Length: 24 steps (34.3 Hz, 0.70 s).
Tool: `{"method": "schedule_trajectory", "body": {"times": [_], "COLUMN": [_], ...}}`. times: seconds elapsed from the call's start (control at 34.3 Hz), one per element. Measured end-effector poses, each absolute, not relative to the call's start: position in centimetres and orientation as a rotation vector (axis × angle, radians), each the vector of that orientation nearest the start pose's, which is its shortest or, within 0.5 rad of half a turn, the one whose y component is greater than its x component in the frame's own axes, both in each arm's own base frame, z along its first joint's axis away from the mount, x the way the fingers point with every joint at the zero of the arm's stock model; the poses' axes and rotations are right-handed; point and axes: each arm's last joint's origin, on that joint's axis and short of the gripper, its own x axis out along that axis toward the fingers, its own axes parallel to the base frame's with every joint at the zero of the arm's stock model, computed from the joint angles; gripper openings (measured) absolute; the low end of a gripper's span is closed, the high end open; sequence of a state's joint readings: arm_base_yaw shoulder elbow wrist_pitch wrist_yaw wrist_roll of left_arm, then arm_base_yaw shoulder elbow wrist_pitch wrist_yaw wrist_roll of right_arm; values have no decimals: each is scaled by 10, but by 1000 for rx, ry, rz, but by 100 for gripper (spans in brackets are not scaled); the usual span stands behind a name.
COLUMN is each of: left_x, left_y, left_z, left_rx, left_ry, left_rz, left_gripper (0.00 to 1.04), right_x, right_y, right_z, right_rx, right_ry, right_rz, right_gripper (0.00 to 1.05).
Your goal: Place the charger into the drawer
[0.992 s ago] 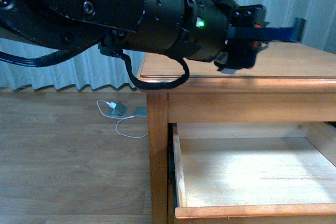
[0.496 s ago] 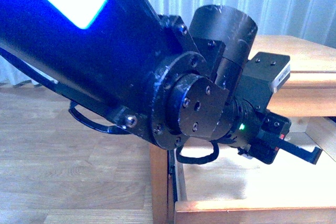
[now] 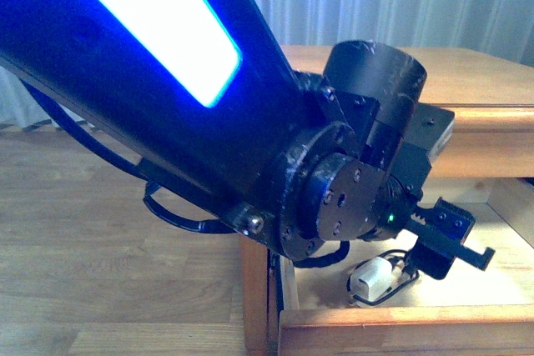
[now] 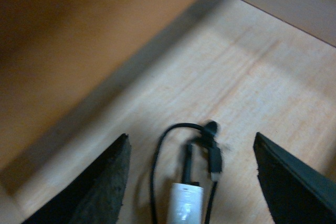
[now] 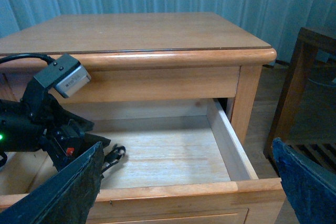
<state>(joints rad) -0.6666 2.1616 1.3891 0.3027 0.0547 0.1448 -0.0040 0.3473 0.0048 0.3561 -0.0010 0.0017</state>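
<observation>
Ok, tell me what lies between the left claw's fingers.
In the left wrist view, the small white charger with black cable lies between them on the pale wooden drawer floor, touching neither.

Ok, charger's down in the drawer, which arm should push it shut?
Probably right: the right gripper hangs open outside the drawer, facing its front. The left gripper is inside, over the charger.

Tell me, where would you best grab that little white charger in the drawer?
Pinch the charger by its white boxy body, across the flat sides, coming straight down from above. It lies on the drawer floor with walls around it, so a sideways approach looks blocked. The black cable is thin and loose, likely a poor hold.
</observation>
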Motion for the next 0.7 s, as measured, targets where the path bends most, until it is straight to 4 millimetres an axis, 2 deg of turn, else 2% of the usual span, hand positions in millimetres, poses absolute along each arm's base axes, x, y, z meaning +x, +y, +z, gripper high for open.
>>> {"method": "schedule_trajectory", "body": {"times": [0.09,0.2,0.32,0.44,0.55,0.61,0.7], "left_x": [368,363,348,336,311,295,276], "left_y": [-279,-260,-240,-209,-163,-141,-122], "left_z": [172,199,217,250,286,293,295], "left_rx": [256,220,197,167,129,107,83], "left_ry": [349,294,261,173,81,58,52], "left_rz": [-680,-625,-588,-499,-387,-331,-292], "left_gripper": [85,100,98,98,98,98,98], "right_x": [119,119,119,119,119,119,119], "right_y": [0,0,0,0,0,0,0], "right_z": [169,169,169,169,169,169,169], "right_rx": [2,2,2,2,2,2,2], "right_ry": [-13,-14,-14,-14,-13,-14,-13], "right_rz": [-3,-3,-3,-3,-3,-3,-3], "right_gripper": [96,96,96,96,96,96,96]}}
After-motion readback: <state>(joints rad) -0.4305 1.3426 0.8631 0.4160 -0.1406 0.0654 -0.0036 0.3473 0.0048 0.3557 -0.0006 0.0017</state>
